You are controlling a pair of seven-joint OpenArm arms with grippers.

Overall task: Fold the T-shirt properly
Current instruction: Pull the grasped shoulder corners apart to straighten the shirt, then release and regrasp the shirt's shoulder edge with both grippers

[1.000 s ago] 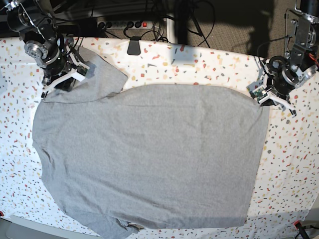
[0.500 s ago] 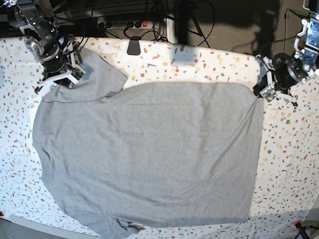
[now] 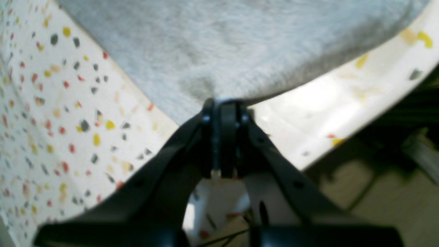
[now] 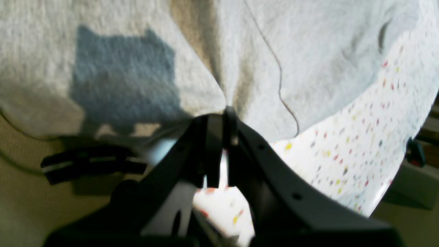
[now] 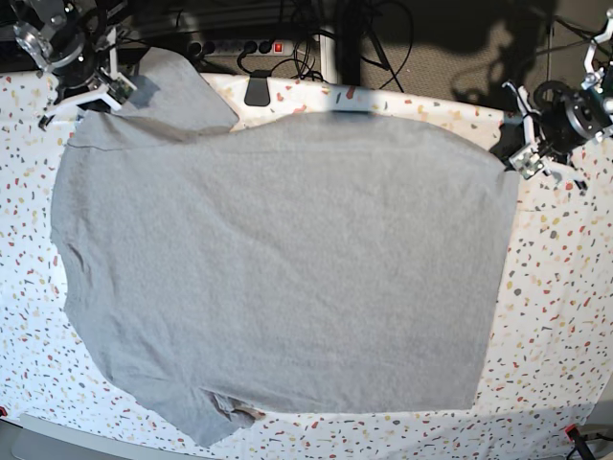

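The T-shirt [image 5: 287, 268] has been drawn toward the top of the frame, its far edge now lifted higher off the speckled table [image 5: 560, 287], plain grey side up. Left gripper [image 5: 517, 165] and right gripper [image 5: 91, 96] each clamp a top corner.

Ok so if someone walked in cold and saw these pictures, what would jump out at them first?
The big grey T-shirt, spread plain side up over most of the speckled table. Next, the two arms at the far corners: the right end effector is shut on the cloth at the base view's upper left, near a sleeve, and the left end effector pinches the shirt's corner at the upper right, so its far edge is pulled towards the table's back.
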